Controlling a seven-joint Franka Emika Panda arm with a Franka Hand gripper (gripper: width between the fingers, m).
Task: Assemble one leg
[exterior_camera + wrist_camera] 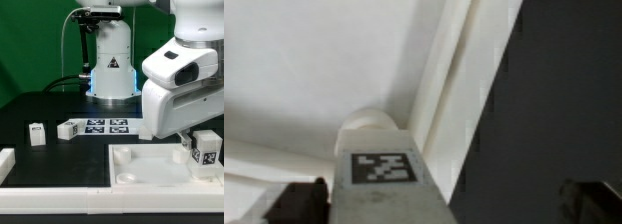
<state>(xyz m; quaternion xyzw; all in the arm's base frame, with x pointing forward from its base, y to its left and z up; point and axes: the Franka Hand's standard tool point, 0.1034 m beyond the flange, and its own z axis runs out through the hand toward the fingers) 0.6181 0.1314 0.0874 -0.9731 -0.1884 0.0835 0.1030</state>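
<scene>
The leg [381, 165] I'm working on stands upright, tag facing the wrist camera, at the corner of the white square panel [150, 168] on the exterior view's right. My tool [441, 203] straddles it with the jaws spread wide. One finger [295, 205] sits just beside the leg and the other is well clear, so nothing is gripped. I can't tell whether the leg is fully seated in its socket. My worry is the off-centre stance: if I close from here, the near finger would meet first and could shove or tip the leg out of the corner. A spare leg [37, 133] and a second spare leg [68, 128] lie on the dark surface [30, 112] beside the marker board [105, 126].
</scene>
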